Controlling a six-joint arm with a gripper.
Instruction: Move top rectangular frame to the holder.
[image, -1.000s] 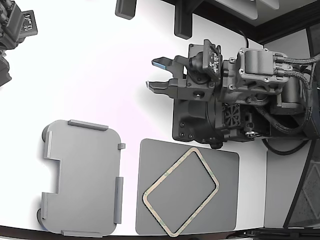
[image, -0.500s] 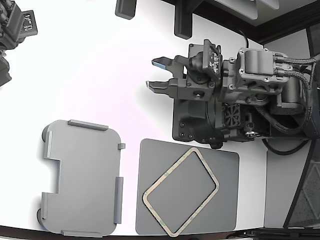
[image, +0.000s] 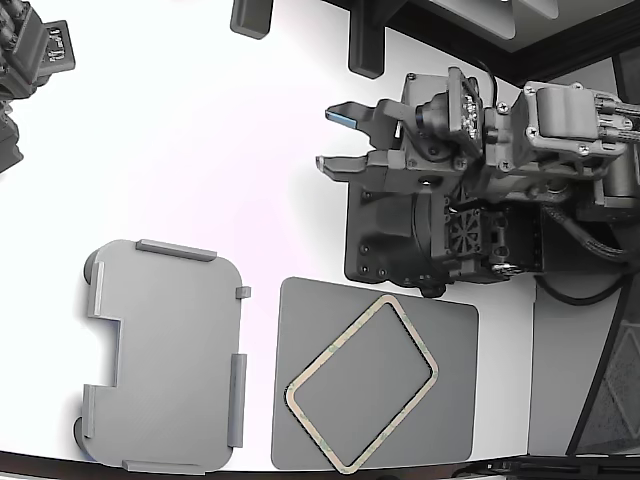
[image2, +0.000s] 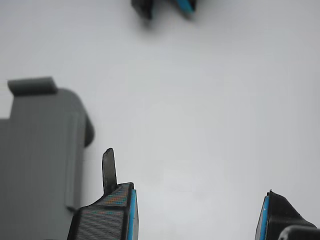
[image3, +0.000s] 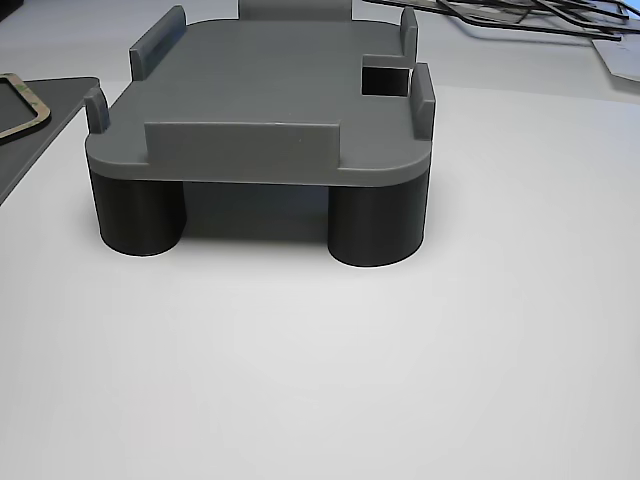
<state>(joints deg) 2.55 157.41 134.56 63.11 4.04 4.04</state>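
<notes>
1. The white table (image: 200, 130) lies bare between the gripper (image: 338, 140) and the holder (image: 165, 355), so that stretch is free to cross.
2. The gripper's jaws stand apart with nothing between them.
3. The frame (image: 362, 382) lies flat on the dark mat (image: 450, 420), uncovered from above.
4. The arm's dark base (image: 420, 245) stands just beyond the mat's far edge, crowding that side.
5. The holder's top is bare; raised tabs (image3: 245, 138) line its edges.
6. A white gap separates holder and mat.

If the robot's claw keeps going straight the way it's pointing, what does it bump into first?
Probably nothing nearby. In the exterior view the open gripper points toward that view's left, over bare white table. The holder and the frame lie off that line. How high the gripper rides is unclear.
</notes>
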